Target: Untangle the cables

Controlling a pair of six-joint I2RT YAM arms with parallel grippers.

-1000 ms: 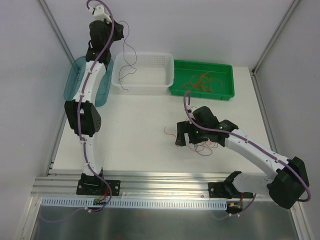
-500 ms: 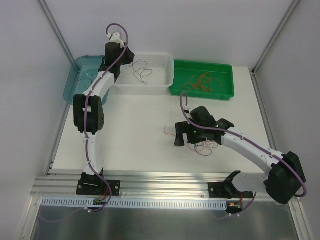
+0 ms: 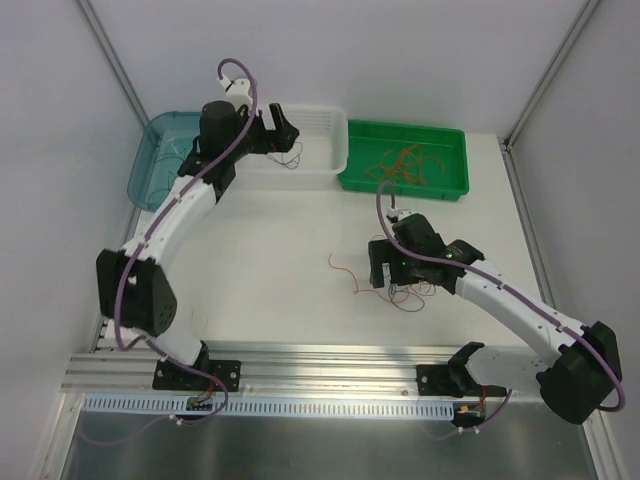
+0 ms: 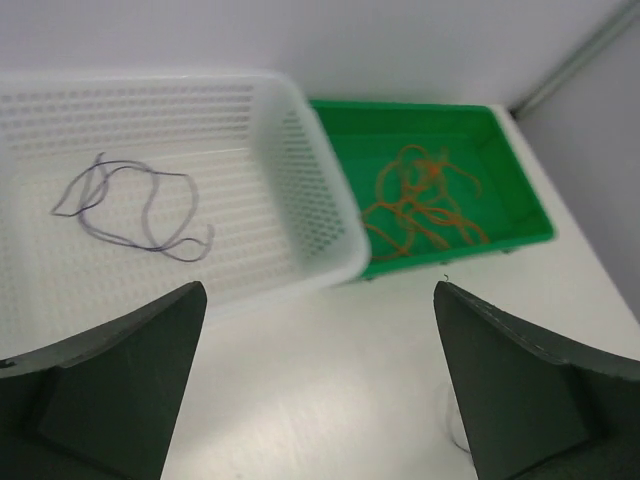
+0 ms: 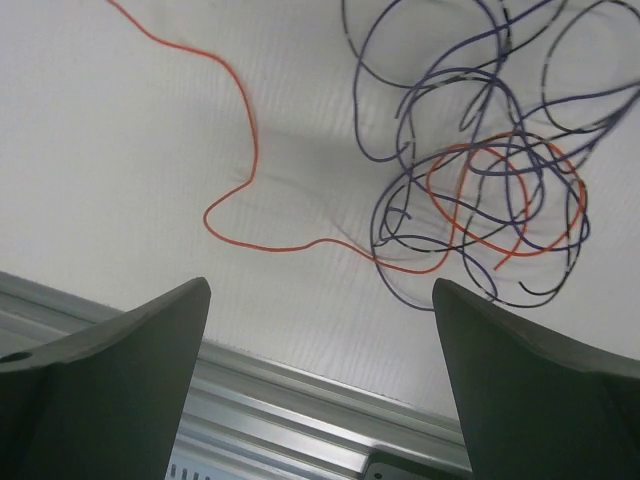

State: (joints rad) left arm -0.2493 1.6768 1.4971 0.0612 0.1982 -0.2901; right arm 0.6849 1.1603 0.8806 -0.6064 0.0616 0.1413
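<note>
- My right gripper (image 3: 397, 272) covers part of the cable tangle (image 3: 412, 292) from above; strands too thin to count.
- Right wrist view: cable tangle runs off top and right edges.
- My left arm (image 3: 185, 200) hides part of blue bin (image 3: 140, 170).
- White basket (image 4: 300, 170) cut off at left edge.
- Orange cables (image 4: 420, 205) in green tray (image 4: 500, 160) blurred.

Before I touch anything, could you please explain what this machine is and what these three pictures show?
These are two robot arms bolted side by side. One picture looks down from above; the other two come from cameras on each wrist. The left end effector hangs open over a white basket holding one dark wire. The right end effector is open above a tangle of dark and red wires on the table. A green tray holds orange wires; a blue tray stands left. Nothing is held.
</note>
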